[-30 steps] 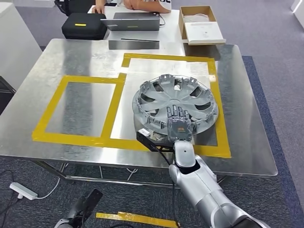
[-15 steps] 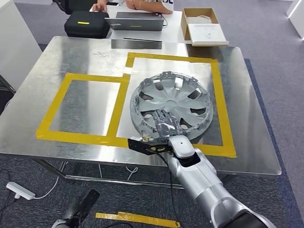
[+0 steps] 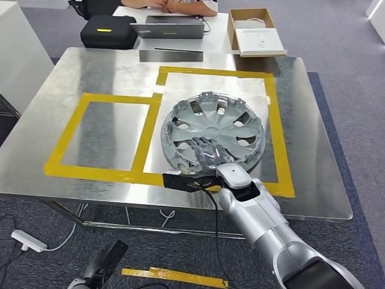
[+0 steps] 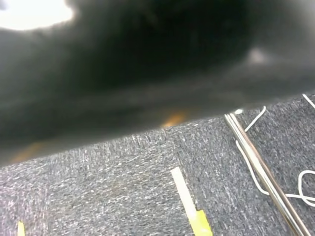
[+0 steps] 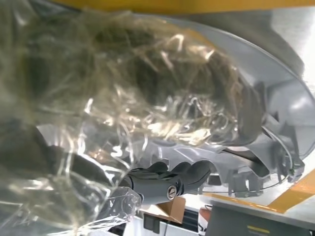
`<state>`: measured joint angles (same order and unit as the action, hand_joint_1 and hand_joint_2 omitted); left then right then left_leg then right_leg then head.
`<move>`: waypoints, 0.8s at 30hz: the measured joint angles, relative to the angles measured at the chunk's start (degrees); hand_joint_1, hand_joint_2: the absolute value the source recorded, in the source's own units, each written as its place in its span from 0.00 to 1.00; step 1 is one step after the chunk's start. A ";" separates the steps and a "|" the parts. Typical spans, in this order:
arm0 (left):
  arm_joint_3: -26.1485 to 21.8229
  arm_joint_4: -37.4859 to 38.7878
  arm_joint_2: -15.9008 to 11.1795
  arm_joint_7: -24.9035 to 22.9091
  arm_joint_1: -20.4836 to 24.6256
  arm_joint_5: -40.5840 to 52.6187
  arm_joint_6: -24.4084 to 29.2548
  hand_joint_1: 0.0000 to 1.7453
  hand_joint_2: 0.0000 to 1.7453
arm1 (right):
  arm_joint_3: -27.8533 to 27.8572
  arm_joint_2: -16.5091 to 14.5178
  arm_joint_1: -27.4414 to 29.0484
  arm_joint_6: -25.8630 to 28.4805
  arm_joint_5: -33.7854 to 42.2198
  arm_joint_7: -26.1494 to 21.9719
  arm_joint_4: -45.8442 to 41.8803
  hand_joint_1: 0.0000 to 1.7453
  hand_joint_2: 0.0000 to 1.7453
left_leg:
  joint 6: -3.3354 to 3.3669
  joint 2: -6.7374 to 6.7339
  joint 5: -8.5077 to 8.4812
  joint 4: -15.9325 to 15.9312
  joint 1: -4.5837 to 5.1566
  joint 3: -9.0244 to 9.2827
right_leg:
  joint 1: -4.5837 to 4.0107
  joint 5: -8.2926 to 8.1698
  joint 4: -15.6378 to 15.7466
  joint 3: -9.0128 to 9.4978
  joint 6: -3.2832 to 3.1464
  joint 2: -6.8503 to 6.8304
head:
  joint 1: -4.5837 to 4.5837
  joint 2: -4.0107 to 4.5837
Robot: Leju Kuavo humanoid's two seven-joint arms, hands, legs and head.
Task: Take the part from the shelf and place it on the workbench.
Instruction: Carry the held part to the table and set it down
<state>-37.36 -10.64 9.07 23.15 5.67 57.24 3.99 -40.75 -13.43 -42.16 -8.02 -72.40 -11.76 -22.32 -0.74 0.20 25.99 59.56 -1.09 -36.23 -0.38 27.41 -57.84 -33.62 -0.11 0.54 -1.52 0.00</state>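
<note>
The part is a grey wheel cover [image 3: 218,120] lying inner side up inside the right yellow tape frame [image 3: 277,138] on the steel workbench [image 3: 104,72]. My right hand [image 3: 209,155] grips its near rim, fingers laid over the inner face. In the right wrist view the hand [image 5: 148,113] is wrapped in clear plastic, with the grey thumb [image 5: 167,184] on the other side of the wheel cover's rim [image 5: 282,98]. My left hand [image 3: 105,260] hangs low beside the bench over the carpet; its fingers are too dark to read.
A second yellow frame [image 3: 68,135] marks the bench's left half. Beyond the bench stand a black case [image 3: 108,31], a laptop [image 3: 168,27] and an open cardboard box [image 3: 255,30], with a person's arms [image 3: 181,6] there. A power strip [image 3: 28,241] lies on the floor.
My right hand and the wheel cover have shifted a little leftward inside the right frame. The grip on the near rim is unchanged.
</note>
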 joint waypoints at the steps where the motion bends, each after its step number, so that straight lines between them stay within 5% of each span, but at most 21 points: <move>1: -0.03 0.00 -0.03 0.00 0.02 0.00 0.04 0.00 0.00 | -0.38 0.01 -0.11 0.10 0.01 0.07 -0.17 0.00 0.00 | -0.29 0.00 0.82 0.98 0.02 -0.42 | 0.18 -0.28 0.40 0.17 -0.22 -0.06 | -0.07 0.00; 4: -0.06 0.00 -0.14 0.00 -0.04 0.00 0.09 0.00 0.00 | -1.40 0.03 -0.38 0.23 0.03 0.27 -0.43 0.00 0.00 | -0.87 -0.04 5.59 9.93 -0.03 -4.41 | 0.33 -0.53 0.78 0.37 -0.54 -0.20 | -0.19 0.01; 6: -0.08 0.00 -0.21 -0.01 -0.17 0.00 0.09 0.00 0.00 | -1.97 0.05 -0.26 0.22 0.03 0.31 -0.43 0.00 0.00 | -0.98 -0.04 6.30 14.00 -0.06 -6.31 | 0.28 -0.48 0.72 0.36 -0.59 -0.17 | -0.17 0.01; 7: -0.10 0.00 -0.28 -0.01 -0.20 0.00 0.09 0.00 0.00 | -2.17 0.05 -0.21 0.22 0.03 0.32 -0.44 0.00 0.00 | -0.96 -0.04 5.02 12.97 -0.06 -5.84 | 0.27 -0.44 0.64 0.37 -0.57 -0.13 | -0.17 0.01; 10: -0.14 -0.01 -0.39 0.00 -0.08 0.00 0.10 0.00 0.00 | -2.51 0.05 -0.35 0.23 0.04 0.35 -0.61 0.00 0.00 | -0.68 -0.02 0.20 3.00 -0.01 -0.94 | 0.21 -0.04 0.02 0.24 -0.11 0.01 | -0.18 0.00; 12: -0.15 -0.01 -0.33 0.00 -0.01 0.04 0.11 0.00 0.00 | -2.73 0.07 -0.47 0.62 0.47 0.58 -0.74 0.00 0.00 | -0.21 0.06 -0.02 -0.01 0.11 0.42 | -0.01 0.14 -0.34 -0.13 0.37 0.06 | -0.21 0.00; 15: -0.33 -0.01 -0.20 0.05 -0.11 0.09 0.17 0.00 0.00 | -3.19 0.33 -0.32 4.87 2.87 2.26 -1.48 0.00 0.00 | 0.82 0.10 -0.10 -0.28 0.06 0.33 | -0.04 0.57 -0.70 -0.66 1.01 0.01 | -0.22 0.00; 17: -0.61 -0.02 -0.15 0.14 -0.13 0.01 0.35 0.00 0.00 | -3.05 0.91 0.48 12.42 5.54 3.47 -3.21 0.00 0.00 | 1.50 0.07 -0.20 -0.41 -0.10 0.34 | 0.09 2.89 -4.41 -2.50 1.63 -0.09 | 0.00 0.00; 20: -1.15 -0.02 -0.08 0.19 -0.44 -0.09 1.09 0.00 0.00 | -0.79 2.46 5.10 27.94 11.60 3.12 -9.52 0.00 0.00 | 1.93 0.14 -0.10 -0.41 -0.02 0.34 | 0.28 7.53 -15.32 -7.70 2.12 -0.15 | 0.20 0.00; 22: -1.46 -0.02 -0.04 0.08 -0.74 -0.08 2.25 0.00 0.00 | 2.15 3.45 10.13 35.47 17.42 0.69 -16.81 0.00 0.00 | 2.00 0.31 -0.03 -0.40 0.07 0.39 | 0.28 6.60 -15.92 -8.27 1.92 -0.15 | 0.22 0.00; 24: -1.76 -0.02 0.08 -0.16 -0.93 -0.08 3.69 0.00 0.00 | 5.69 4.05 15.30 39.45 23.53 -2.72 -25.82 0.00 0.00 | 1.98 0.48 0.07 -0.40 0.22 0.53 | 0.12 2.73 -8.67 -4.88 1.14 -0.17 | 0.21 0.00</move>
<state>-39.12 -10.67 9.15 22.99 4.75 57.17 7.68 -35.07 -9.38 -26.86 31.43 -48.87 -14.49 -48.14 1.24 0.69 26.06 59.16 -0.87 -35.70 -0.26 30.14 -66.50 -38.50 1.04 0.37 -1.31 0.00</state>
